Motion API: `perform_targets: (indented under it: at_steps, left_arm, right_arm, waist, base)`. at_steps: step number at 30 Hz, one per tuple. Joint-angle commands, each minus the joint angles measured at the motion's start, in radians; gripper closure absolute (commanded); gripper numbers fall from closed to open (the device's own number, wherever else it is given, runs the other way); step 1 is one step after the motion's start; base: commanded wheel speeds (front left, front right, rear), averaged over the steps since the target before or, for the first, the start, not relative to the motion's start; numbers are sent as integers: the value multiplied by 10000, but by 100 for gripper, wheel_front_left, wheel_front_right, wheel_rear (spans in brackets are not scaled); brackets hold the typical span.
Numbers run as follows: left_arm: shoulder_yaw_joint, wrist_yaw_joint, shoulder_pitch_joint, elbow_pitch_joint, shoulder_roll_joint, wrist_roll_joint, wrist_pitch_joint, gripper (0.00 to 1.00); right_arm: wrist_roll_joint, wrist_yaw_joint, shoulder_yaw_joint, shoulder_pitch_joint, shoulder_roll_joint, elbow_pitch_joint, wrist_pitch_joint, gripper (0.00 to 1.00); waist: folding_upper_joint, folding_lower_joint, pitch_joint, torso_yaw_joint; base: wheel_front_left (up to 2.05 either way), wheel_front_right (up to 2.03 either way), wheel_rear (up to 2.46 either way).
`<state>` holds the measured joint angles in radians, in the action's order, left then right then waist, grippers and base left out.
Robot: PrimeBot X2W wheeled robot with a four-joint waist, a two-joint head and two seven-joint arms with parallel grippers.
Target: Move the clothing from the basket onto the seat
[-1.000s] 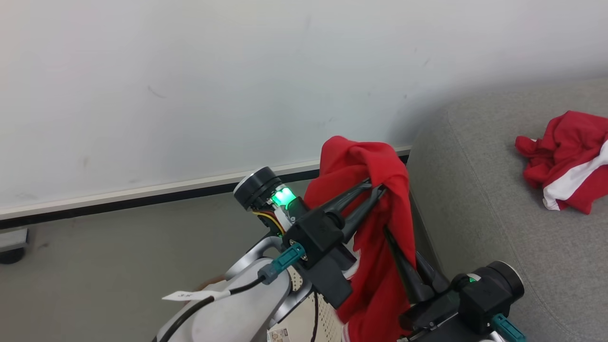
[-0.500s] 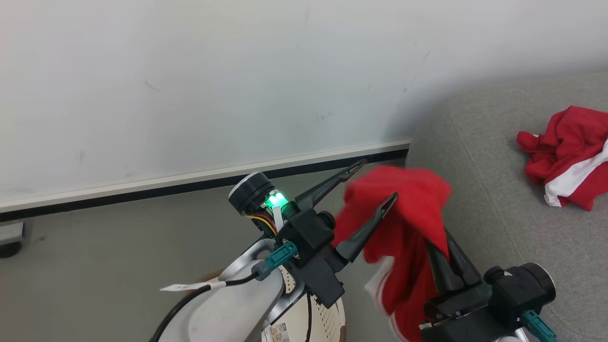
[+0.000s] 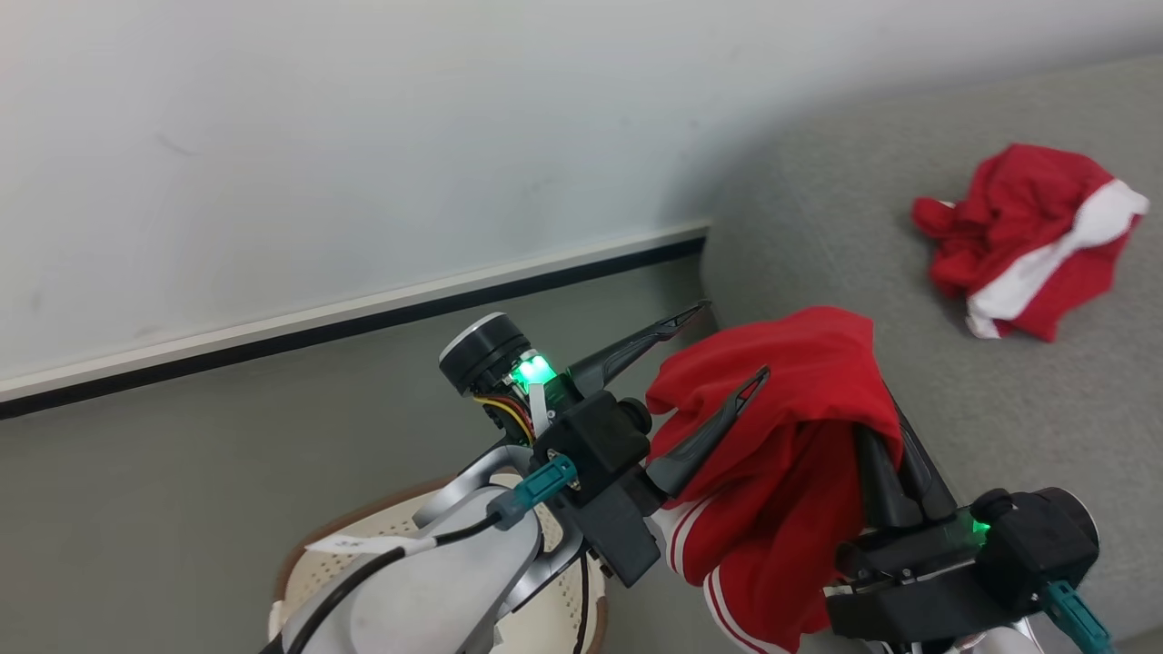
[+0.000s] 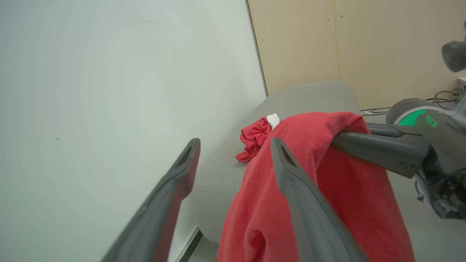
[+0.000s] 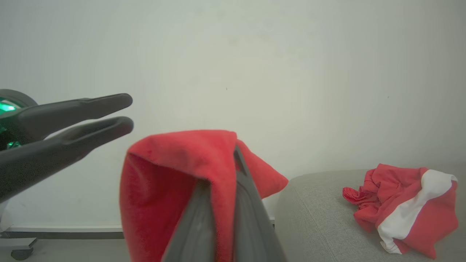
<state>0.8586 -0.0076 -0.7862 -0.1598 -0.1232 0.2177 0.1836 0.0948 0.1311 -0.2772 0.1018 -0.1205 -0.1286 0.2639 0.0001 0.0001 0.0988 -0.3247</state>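
A red garment of the clothing (image 3: 781, 436) hangs draped over my right gripper (image 3: 886, 427), which is shut on it beside the seat's (image 3: 999, 400) left end. My left gripper (image 3: 730, 342) stands open just left of the cloth, one finger brushing the fabric and nothing between the fingers. The left wrist view shows those open fingers (image 4: 189, 156) beside the hanging garment (image 4: 320, 196). In the right wrist view my right gripper (image 5: 222, 171) pinches the cloth (image 5: 174, 174). Another red and white garment (image 3: 1027, 236) lies crumpled on the seat. The cream basket (image 3: 400, 536) sits on the floor under my left arm.
A white wall (image 3: 363, 136) with a dark baseboard (image 3: 363, 318) runs behind the grey-green floor (image 3: 182, 472). Beige panels (image 4: 364, 43) stand beyond the seat's far end, with cables (image 4: 440, 96) on the floor there. A caster (image 5: 22, 251) sits by the wall.
My left gripper has opened and let go of the garment, which now hangs from the right gripper alone. The right arm carried it rightward toward the seat; the head camera shifted too.
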Motion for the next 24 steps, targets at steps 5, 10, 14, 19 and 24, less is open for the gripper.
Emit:
perform_targets:
  at_steps: [5,10,14,19,24]
  left_arm:
    - [198,-145,-287,154,-89,-4,-233,0]
    - [602,-516,-621,71,169,80,-289,0]
    - [995,-795,-941,-248,418,246,-113,0]
    - [1157,-914,-1104,-447,431,369,117,0]
    - [1208,-948,-941,-213,150,448,87,0]
  right_arm:
    - [47,-7,130,-27,252,-273,14,100]
    - [-88,-7,752,-303,479,-682,12,100]
    - [-215,-7,1346,-643,630,-1121,14,100]
    - [-277,-7,1451,-927,709,-1411,14,100]
    - [38,-7,1394,-1055,710,-1539,14,100]
  waist:
    - [-1,-1,849,-1960]
    - [-1,-1,1359,-2401]
    - [-1,-1,1672,-2480]
    - [-1,-1,1871,-2464]
    - [-1,-1,2005,-2453]
  base:
    - [0,0,0]
    - [0,0,0]
    - [4,4,4]
    - [29,29,29]
    - [14,14,14]
